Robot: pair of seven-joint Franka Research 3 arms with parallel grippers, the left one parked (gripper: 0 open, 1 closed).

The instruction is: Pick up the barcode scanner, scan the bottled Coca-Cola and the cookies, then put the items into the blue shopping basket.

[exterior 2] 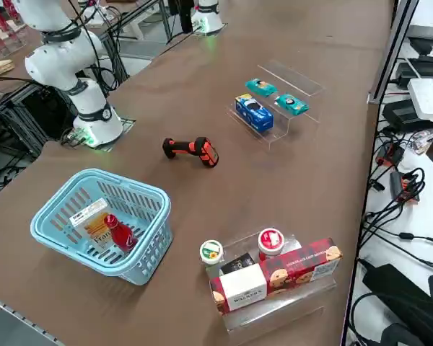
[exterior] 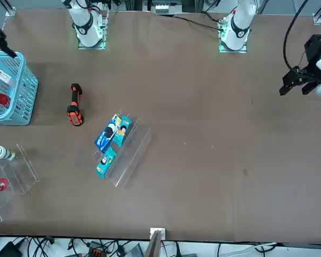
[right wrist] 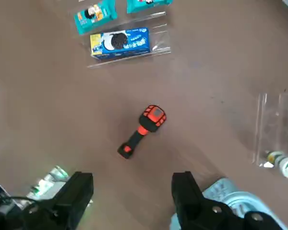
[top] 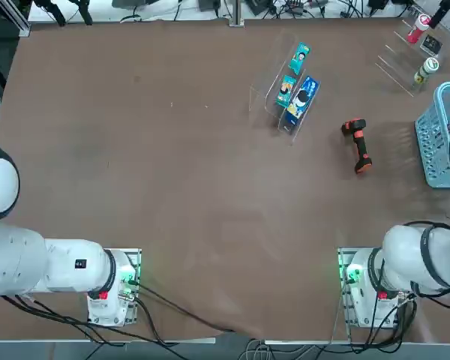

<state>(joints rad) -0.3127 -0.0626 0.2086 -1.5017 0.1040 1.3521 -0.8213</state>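
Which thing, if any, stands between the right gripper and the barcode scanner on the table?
Nothing visible does. The right gripper hangs over the table near the basket, jaws open, and the barcode scanner lies on bare tabletop. The clear tray with blue packet lies beyond the scanner.

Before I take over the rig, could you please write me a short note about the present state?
Right gripper: open and empty, above the table near the basket.
Job's things: the Coca-Cola bottle and the cookies box lie inside the blue basket; the scanner lies on the table outside it.
Done: both items are in the basket.
Left: no placing remains; the pictures cannot confirm the scans, so perhaps check them.
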